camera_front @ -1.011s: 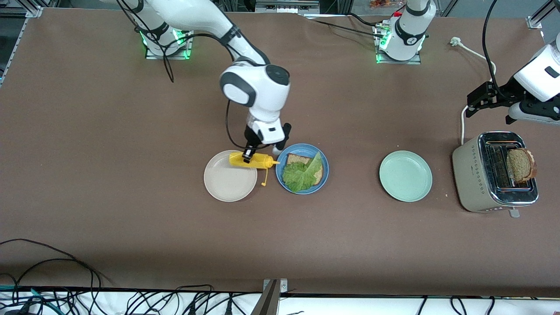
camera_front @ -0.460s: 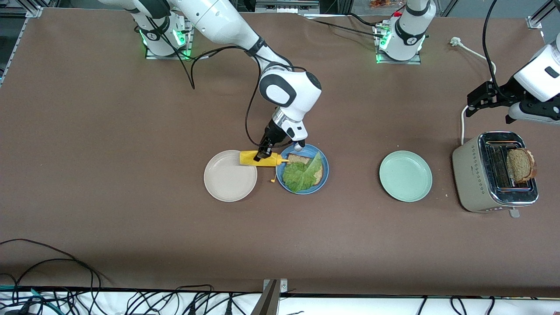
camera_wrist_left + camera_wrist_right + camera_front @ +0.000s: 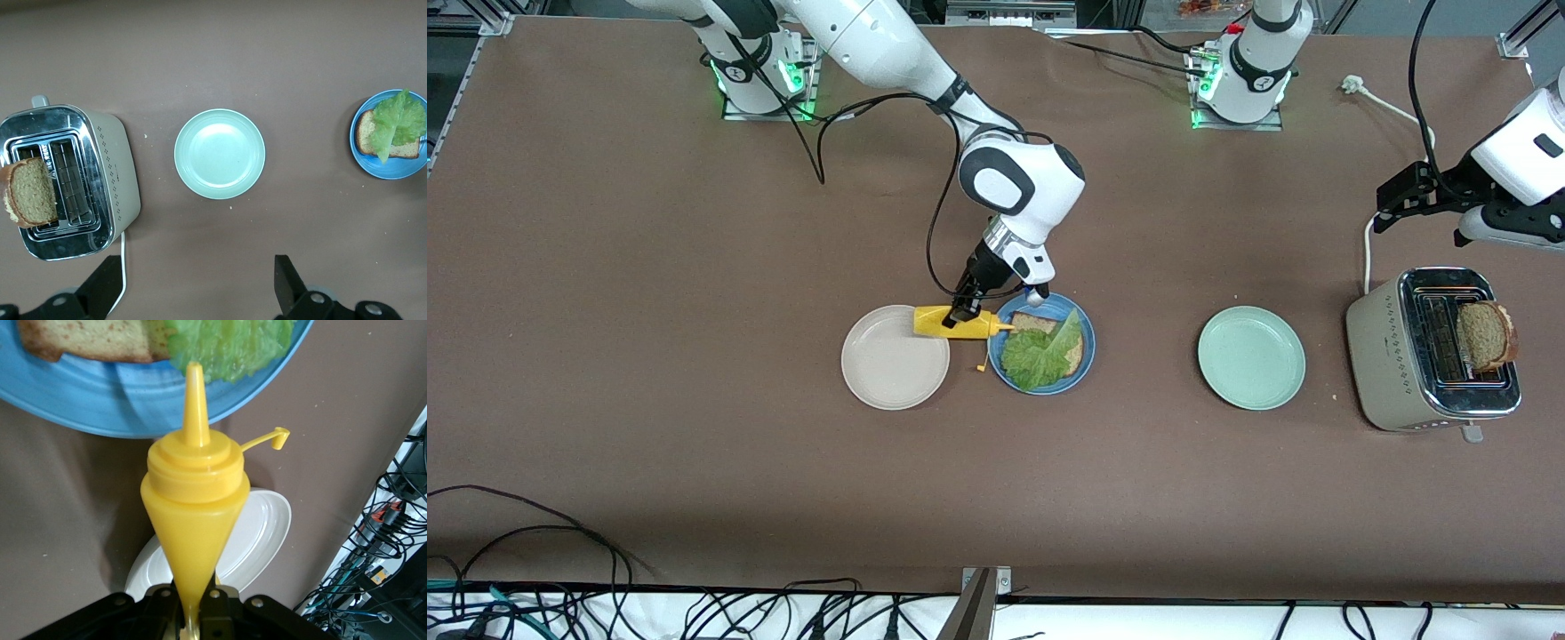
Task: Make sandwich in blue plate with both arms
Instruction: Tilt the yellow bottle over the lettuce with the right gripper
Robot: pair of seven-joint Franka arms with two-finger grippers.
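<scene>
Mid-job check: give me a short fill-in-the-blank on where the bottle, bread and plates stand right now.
1. The right gripper is shut on the yellow ____ bottle.
2. On the blue plate, a lettuce leaf lies on one ____ slice.
3. The second slice stands in the ____.
4. The open left gripper hangs above the empty ____ plate.

Missing words: squeeze; bread; toaster; mint-green

we see a wide brown matte table [image 3: 649, 356] filling nearly the whole front view. at six o'clock, tangled black cables [image 3: 560, 604] lie over a white strip along its edge. at one o'clock, a white plug [image 3: 1353, 84] rests on the tabletop.
</scene>
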